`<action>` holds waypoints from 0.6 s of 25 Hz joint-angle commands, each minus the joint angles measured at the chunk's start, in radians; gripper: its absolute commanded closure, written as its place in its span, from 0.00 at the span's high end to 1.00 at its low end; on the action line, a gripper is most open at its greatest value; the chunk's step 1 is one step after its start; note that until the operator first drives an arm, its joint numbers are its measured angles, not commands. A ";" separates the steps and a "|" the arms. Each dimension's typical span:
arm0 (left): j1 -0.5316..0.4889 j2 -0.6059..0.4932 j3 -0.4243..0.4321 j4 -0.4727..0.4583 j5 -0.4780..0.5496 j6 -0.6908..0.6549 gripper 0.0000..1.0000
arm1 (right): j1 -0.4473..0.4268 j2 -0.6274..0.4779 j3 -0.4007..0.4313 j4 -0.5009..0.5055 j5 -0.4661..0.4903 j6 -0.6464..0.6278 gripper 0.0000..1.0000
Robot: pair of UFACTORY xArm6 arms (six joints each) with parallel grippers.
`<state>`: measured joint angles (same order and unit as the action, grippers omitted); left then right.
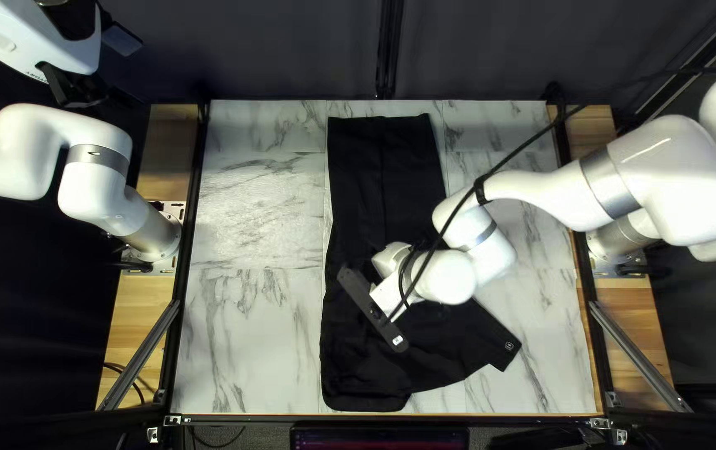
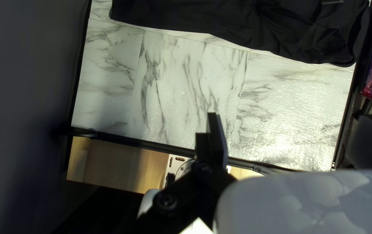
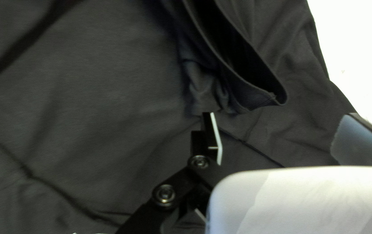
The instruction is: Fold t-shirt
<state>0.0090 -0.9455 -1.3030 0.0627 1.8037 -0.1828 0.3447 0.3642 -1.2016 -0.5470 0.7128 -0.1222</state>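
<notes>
A black t-shirt (image 1: 385, 171) lies lengthwise on the table, with a sleeve (image 1: 491, 337) angled toward the near right. Over its middle is my right gripper (image 1: 387, 296), its fingertips hidden there by the arm. In the right wrist view, my right gripper (image 3: 281, 134) stands open above the shirt (image 3: 86, 86); just ahead of one finger is a loose, gaping cloth edge (image 3: 255, 97). My left gripper (image 1: 75, 87) is raised beyond the table's left edge. The left wrist view shows my left gripper (image 2: 283, 141) open, holding nothing, with the shirt (image 2: 238, 21) farther ahead.
Bare marble-patterned table (image 1: 250, 250) lies left of the shirt. My right arm (image 1: 566, 196) and its cable (image 1: 516, 154) cross the table's right part. Black rails line the sides, and a screen (image 1: 379, 437) stands at the near edge.
</notes>
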 commanded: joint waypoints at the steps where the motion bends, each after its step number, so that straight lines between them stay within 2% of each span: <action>1: 0.000 0.000 0.000 0.000 0.000 0.000 1.00 | 0.023 0.109 -0.129 0.051 0.021 -0.096 1.00; 7: 0.000 0.000 0.000 0.000 0.000 0.000 1.00 | 0.067 0.202 -0.251 0.110 0.066 -0.145 1.00; 13: 0.000 0.000 0.000 0.000 0.000 0.000 1.00 | 0.061 0.240 -0.288 0.174 0.107 -0.191 1.00; 14: 0.000 0.000 0.000 0.000 0.000 0.000 1.00 | 0.056 0.248 -0.295 0.188 0.119 -0.199 0.91; 15: 0.000 0.000 0.000 0.000 0.000 0.000 1.00 | 0.047 0.248 -0.287 0.196 0.116 -0.204 0.65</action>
<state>0.0090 -0.9455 -1.3030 0.0627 1.8037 -0.1828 0.4045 0.6051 -1.4894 -0.3732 0.8211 -0.3117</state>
